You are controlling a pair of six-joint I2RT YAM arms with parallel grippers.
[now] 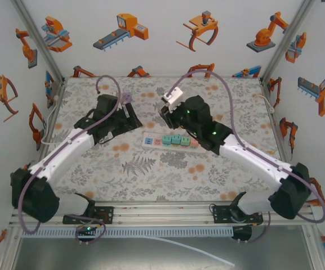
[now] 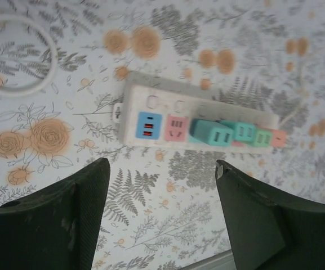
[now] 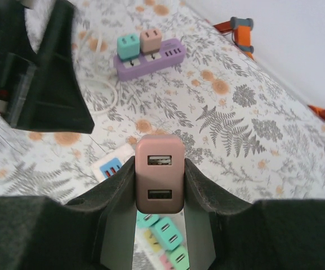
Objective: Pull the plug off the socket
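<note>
A white socket strip (image 1: 149,140) lies mid-table with several teal and green plugs (image 1: 176,139) seated in it. In the right wrist view my right gripper (image 3: 159,167) is shut on a pink plug (image 3: 159,183) with two USB ports, held clear above the socket strip (image 3: 110,167). The right gripper (image 1: 167,112) hovers just behind the strip. My left gripper (image 2: 161,164) is open and holds nothing. It hangs over the mat to the left of the socket strip (image 2: 162,104), whose blue and pink outlets at the left end are bare. The left gripper (image 1: 130,117) sits left of the strip.
A purple power strip (image 3: 151,58) with a teal and a pink plug lies at the back of the floral mat, beside a loop of white cable (image 2: 17,56). Printed walls close in the back and both sides. The left arm's black body (image 3: 38,67) is close to my right gripper.
</note>
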